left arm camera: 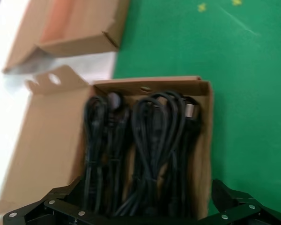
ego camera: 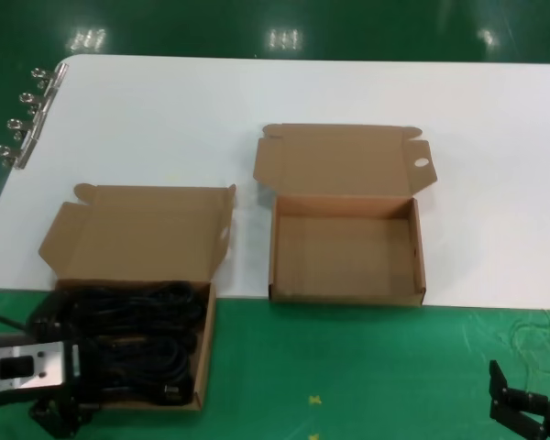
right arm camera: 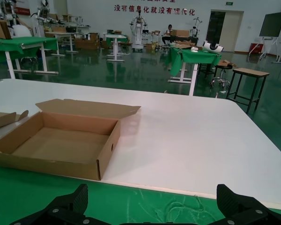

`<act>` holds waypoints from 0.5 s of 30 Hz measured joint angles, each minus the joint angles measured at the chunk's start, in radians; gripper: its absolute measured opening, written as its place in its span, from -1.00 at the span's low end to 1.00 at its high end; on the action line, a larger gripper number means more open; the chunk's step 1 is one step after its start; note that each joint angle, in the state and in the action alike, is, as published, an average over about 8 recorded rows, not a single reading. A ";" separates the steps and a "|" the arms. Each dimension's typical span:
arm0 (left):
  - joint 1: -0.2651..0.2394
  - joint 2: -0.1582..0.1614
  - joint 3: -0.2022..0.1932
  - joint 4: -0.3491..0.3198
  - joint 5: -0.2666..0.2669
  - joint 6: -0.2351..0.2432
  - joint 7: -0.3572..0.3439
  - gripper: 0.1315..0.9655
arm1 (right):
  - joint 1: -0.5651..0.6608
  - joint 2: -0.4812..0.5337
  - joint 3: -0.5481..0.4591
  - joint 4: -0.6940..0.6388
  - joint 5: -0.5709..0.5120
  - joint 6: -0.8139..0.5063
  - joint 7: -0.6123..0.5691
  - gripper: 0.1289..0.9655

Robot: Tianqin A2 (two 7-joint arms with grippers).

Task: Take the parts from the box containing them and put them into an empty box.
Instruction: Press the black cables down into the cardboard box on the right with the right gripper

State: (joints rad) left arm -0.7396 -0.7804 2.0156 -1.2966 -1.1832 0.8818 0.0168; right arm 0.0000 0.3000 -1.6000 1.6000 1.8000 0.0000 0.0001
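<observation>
Several black power cords (ego camera: 133,344) lie looped in the brown carton (ego camera: 206,344) at the front left, its lid (ego camera: 137,234) open, half on the green mat. My left gripper (ego camera: 73,367) is open over that carton's left end; in the left wrist view its fingers (left arm camera: 61,194) straddle the carton (left arm camera: 203,140) above the cords (left arm camera: 154,145), gripper (left arm camera: 143,201) empty. The empty carton (ego camera: 346,293) stands to the right, its lid tab pierced by a round hole (ego camera: 422,163); it also shows in the right wrist view (right arm camera: 105,159). My right gripper (ego camera: 522,408) (right arm camera: 152,208) is open and empty, low at the front right.
The white table (ego camera: 302,92) runs back from the cartons, with several metal binder clips (ego camera: 23,119) on its far left edge. A green mat (ego camera: 367,367) covers the front, with yellow cross marks (ego camera: 316,401). Other tables and stools stand far behind (right arm camera: 192,56).
</observation>
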 joint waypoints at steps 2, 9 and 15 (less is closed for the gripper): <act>-0.055 0.009 0.028 0.029 0.031 0.064 -0.015 1.00 | 0.000 0.000 0.000 0.000 0.000 0.000 0.000 1.00; -0.227 0.067 0.118 0.142 0.145 0.227 -0.045 1.00 | 0.000 0.000 0.000 0.000 0.000 0.000 0.000 1.00; -0.330 0.139 0.158 0.238 0.204 0.256 -0.037 1.00 | 0.000 0.000 0.000 0.000 0.000 0.000 0.000 1.00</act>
State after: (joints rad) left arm -1.0695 -0.6418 2.1740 -1.0584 -0.9795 1.1374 -0.0200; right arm 0.0000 0.3000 -1.6000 1.6000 1.7999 0.0001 0.0001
